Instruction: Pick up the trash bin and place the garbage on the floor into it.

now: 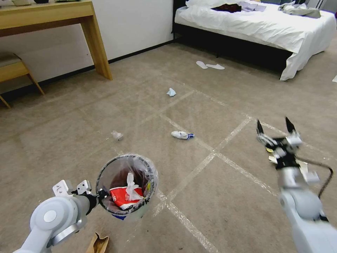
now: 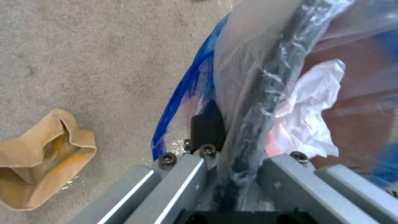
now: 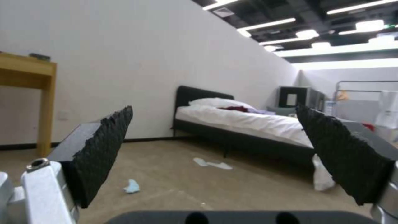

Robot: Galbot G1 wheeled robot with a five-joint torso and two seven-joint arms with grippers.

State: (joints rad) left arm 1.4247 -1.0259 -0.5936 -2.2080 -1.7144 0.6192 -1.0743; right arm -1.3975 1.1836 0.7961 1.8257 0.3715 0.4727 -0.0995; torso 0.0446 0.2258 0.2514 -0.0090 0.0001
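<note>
Clear-lined trash bin (image 1: pixel 127 183), pinched at its rim by the left end effector (image 1: pixel 99 194); right end effector (image 1: pixel 275 130) wide open, empty. Advice: keep the bin level near the white wrapper (image 1: pixel 182 135) beyond the bin.

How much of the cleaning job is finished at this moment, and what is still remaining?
Done: the trash bin is lifted, clamped at its rim by the left gripper, and already holds a red-and-white wrapper and a tissue.
In hand: the right gripper hovers open and empty above the floor.
Left: a blue-white wrapper, two crumpled tissues and torn cardboard.
</note>
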